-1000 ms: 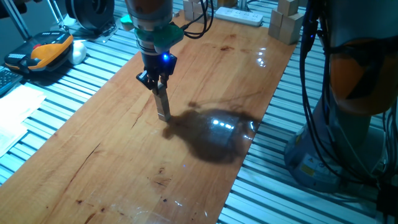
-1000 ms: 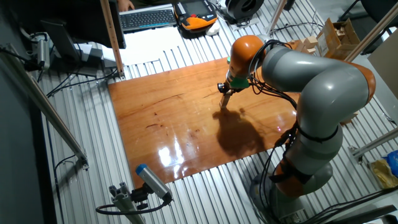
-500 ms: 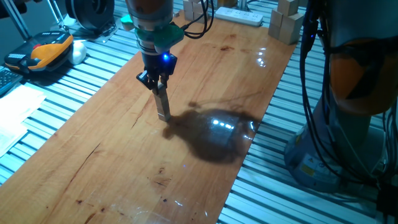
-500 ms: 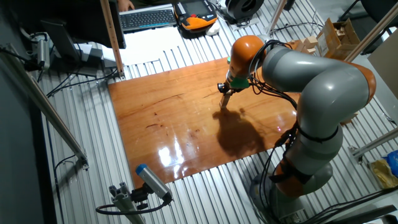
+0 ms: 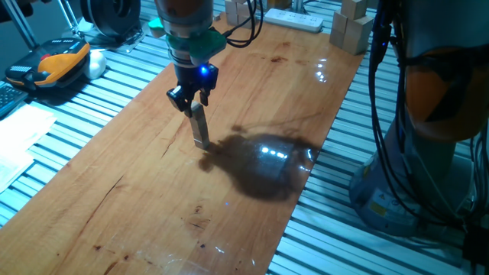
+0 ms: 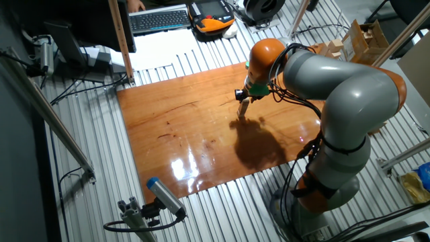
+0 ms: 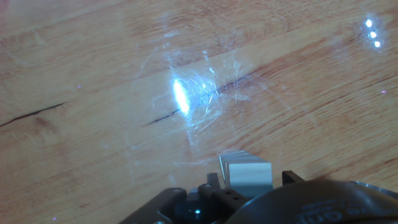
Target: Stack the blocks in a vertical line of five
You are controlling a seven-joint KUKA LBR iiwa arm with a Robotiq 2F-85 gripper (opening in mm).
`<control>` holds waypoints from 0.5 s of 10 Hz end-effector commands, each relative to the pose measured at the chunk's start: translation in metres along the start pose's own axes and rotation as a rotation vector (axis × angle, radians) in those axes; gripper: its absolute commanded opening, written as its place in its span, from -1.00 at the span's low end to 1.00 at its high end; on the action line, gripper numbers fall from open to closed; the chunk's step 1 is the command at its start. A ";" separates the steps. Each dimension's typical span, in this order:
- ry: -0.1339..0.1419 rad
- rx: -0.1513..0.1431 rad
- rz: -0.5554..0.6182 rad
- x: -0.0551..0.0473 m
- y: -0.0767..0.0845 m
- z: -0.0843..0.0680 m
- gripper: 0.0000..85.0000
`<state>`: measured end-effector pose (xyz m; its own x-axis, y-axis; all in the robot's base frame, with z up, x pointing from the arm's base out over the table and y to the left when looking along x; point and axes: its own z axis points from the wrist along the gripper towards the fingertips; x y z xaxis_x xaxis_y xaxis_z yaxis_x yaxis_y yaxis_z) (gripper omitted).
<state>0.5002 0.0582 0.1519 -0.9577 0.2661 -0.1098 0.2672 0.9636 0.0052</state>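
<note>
Blocks (image 5: 200, 128): a slim upright column of the small pale cubes is seen on the counter (image 5: 153, 198), directly under the fingers (image 5: 177, 97). In the hand view the square top face of the uppermost block (image 7: 249, 175) is framed at the bottom edge, with a dark finger part (image 7: 288, 177) just beside it on the right and another on the left; a thin gap is visible on each side, so the fingers are judged released and not clamped on the top cube. The column's long axis is vertical and runs in line with the approach axis of the hand, which is the relation on which any next move depends: motion is judged safe only straight up, since a sideways drift could brush the top cube and topple the column. The cubes in the column cannot be counted at this resolution, so completion of five cannot be confirmed. No loose small cubes are noted on the counter around the column (image 6: 242, 109). Farther back, beyond the counter's end, larger pale wooden blocks (image 5: 353, 27) and a white power strip (image 5: 294, 19) are noted.
</note>
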 end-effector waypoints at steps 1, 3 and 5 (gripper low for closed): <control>0.001 -0.003 0.001 0.000 0.000 0.000 0.20; 0.012 -0.037 0.011 -0.004 -0.004 -0.004 0.20; 0.015 -0.031 0.008 -0.008 -0.005 -0.009 0.20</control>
<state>0.5051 0.0516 0.1625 -0.9570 0.2744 -0.0943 0.2721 0.9616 0.0372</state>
